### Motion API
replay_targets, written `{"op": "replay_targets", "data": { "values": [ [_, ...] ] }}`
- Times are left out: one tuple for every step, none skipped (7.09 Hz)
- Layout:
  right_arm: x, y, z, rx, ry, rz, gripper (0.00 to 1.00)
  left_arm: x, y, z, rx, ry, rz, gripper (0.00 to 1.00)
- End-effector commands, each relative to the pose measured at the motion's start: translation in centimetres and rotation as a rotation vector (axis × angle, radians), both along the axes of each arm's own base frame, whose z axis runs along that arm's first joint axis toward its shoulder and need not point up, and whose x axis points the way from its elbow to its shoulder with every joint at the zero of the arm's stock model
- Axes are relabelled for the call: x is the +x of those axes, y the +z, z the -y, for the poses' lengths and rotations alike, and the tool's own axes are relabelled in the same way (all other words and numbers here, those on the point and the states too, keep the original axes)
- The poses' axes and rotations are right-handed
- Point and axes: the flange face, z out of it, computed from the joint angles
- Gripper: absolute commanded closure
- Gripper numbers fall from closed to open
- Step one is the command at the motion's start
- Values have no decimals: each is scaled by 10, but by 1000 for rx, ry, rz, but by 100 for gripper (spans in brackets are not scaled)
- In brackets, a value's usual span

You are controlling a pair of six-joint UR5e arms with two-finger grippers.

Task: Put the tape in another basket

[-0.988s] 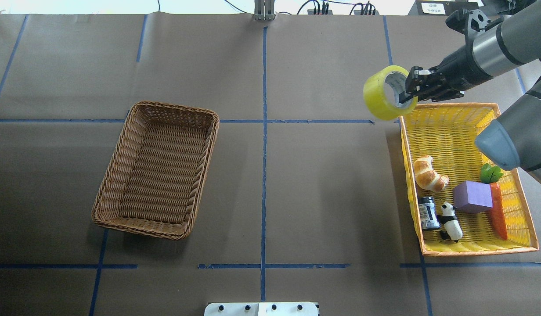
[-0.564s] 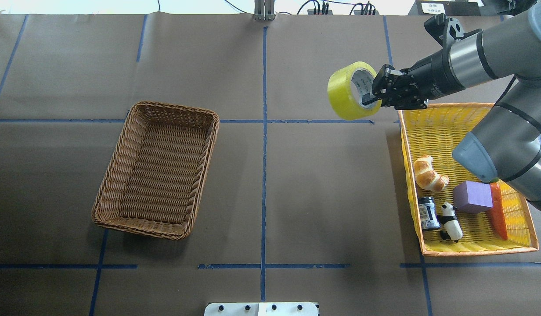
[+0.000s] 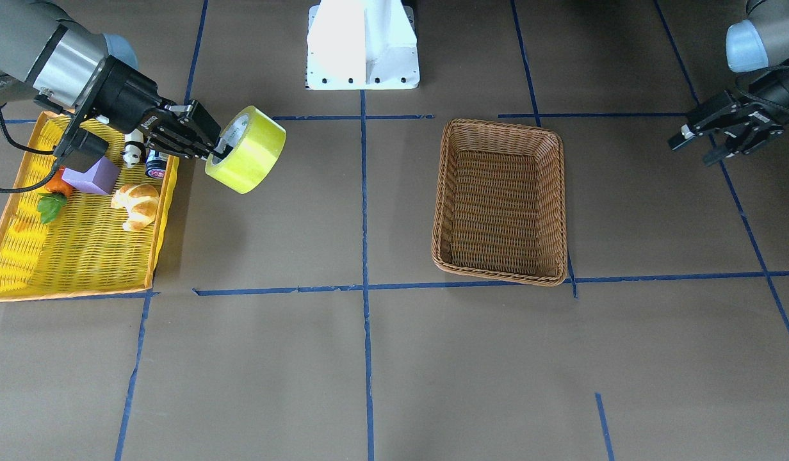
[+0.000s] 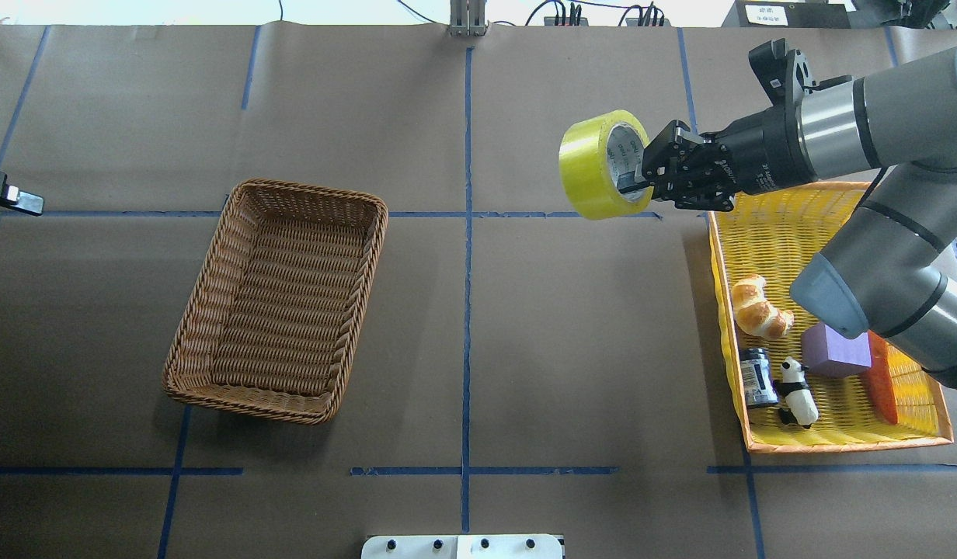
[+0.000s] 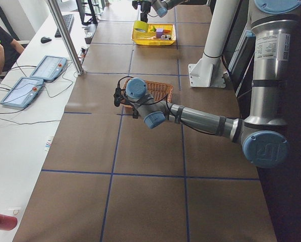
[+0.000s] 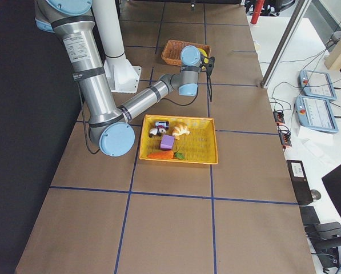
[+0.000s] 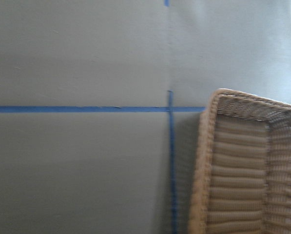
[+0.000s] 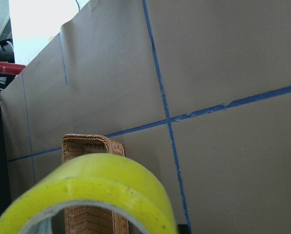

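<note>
The yellow-green tape (image 4: pixel 589 167) hangs in my right gripper (image 4: pixel 636 177), which is shut on the roll's wall, one finger inside the grey-white core. It is in the air just left of the yellow basket's far corner, above the table. In the front-facing view the tape (image 3: pixel 248 160) and right gripper (image 3: pixel 214 151) are at the left. The tape (image 8: pixel 113 185) fills the bottom of the right wrist view. The brown wicker basket (image 4: pixel 367 268) stands empty left of centre in the overhead view, right of centre in the front-facing view (image 3: pixel 556 205). My left gripper (image 3: pixel 695 146) is open and empty, beyond the brown basket's outer side.
The yellow basket (image 4: pixel 789 225) with an orange rim holds a croissant (image 4: pixel 758 307), a purple block (image 4: pixel 836 349), a carrot (image 4: pixel 882 384), a panda figure (image 4: pixel 797 392) and a small can (image 4: pixel 756 376). Blue tape lines cross the brown paper. The robot's white base (image 3: pixel 362 45) stands at the table's edge.
My right gripper has carried the tape leftward, off the yellow basket's corner and toward the table's middle. My left gripper's tip has come into the overhead view's left edge.
</note>
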Motion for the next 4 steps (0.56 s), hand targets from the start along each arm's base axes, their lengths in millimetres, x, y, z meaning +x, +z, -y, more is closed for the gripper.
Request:
{"op": "replay_targets", "data": {
  "values": [
    [-2, -2, -20, -40, 25, 126, 99, 37, -55, -9, -104, -61, -155, 0],
    [-12, -2, -34, -54, 31, 194, 99, 55, -71, -17, -165, -98, -255, 0],
    [-23, -6, -48, -56, 20, 248, 99, 73, -81, -30, -192, -103, -338, 0],
    [-37, -9, -63, -53, 1, 299, 99, 87, -93, -47, -238, -68, -430, 0]
  ]
}}
